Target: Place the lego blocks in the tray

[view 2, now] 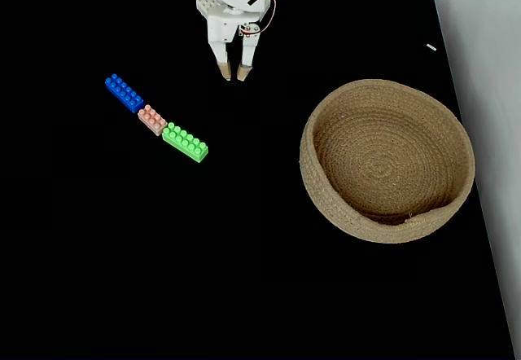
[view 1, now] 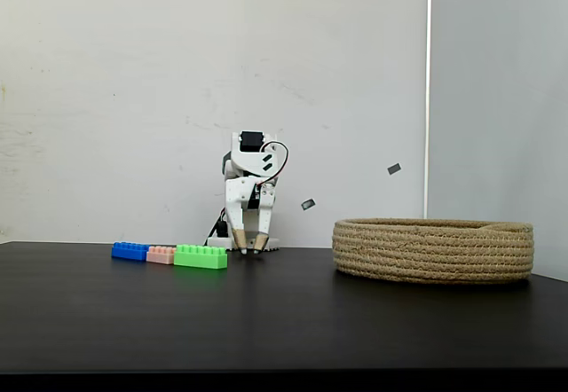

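Three lego blocks lie in a diagonal row on the black table: a blue one (view 2: pixel 124 93) (view 1: pixel 130 250), a pale pink one (view 2: pixel 152 120) (view 1: pixel 161 254) and a bright green one (view 2: pixel 185 142) (view 1: pixel 201 256). The tray (view 2: pixel 383 221) (view 1: pixel 433 250), a round coiled-rope basket, stands to the right with nothing in it. My white gripper (view 2: pixel 234 74) (view 1: pixel 248 250) hangs folded near the arm's base at the back, fingertips pointing down at the table, slightly open and holding nothing. It is behind and to the right of the green block, apart from it.
The black table (view 2: pixel 163 278) ends at a white wall behind the arm and at a right edge just past the tray. Small grey marks (view 1: pixel 394 168) are stuck on the wall.
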Controlling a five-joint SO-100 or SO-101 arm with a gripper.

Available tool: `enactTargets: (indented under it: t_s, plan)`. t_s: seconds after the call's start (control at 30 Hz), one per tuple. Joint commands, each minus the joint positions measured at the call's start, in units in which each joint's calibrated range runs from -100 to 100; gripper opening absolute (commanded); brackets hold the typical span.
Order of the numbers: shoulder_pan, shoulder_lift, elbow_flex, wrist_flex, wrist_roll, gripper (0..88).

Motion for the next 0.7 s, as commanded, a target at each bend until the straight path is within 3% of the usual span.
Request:
enactTargets:
  t_s: [0.0, 0.67]
  plan:
    - [-2.26, -0.49, 0.8, 0.21, -0.05, 0.0]
    - [-2.34, -0.49, 0.8, 0.3, -0.15, 0.0]
